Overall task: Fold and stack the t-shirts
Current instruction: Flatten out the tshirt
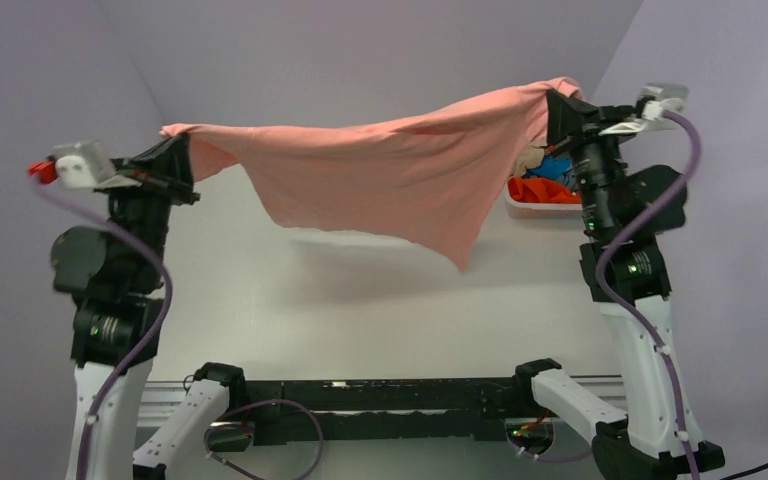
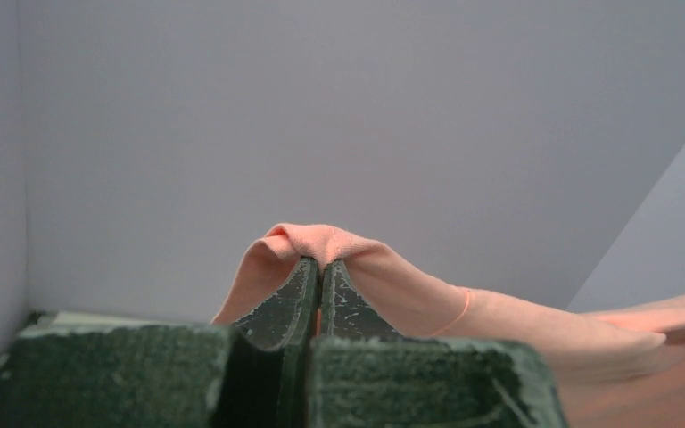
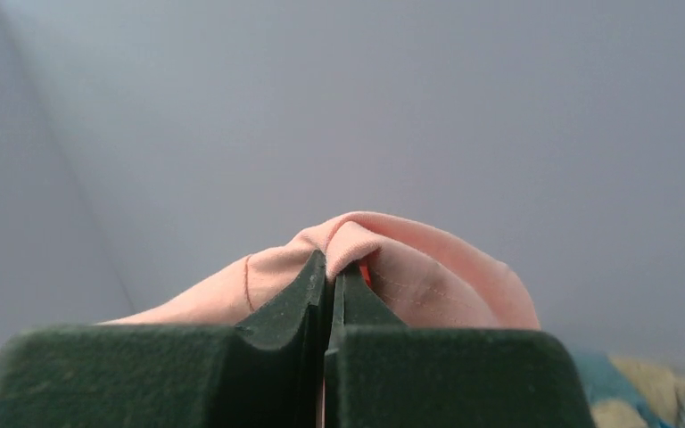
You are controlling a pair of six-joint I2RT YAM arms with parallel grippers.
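Note:
The salmon pink t-shirt hangs stretched in the air between both raised arms, sagging to a point low at the right of centre, clear of the table. My left gripper is shut on its left end; in the left wrist view the cloth bulges over the closed fingers. My right gripper is shut on its right end; in the right wrist view the cloth wraps over the closed fingers. Orange and bright blue shirts lie in the basket.
A white plastic basket with several shirts stands at the back right of the table, just behind the right arm. It shows faintly at the lower right of the right wrist view. Grey walls close in on three sides.

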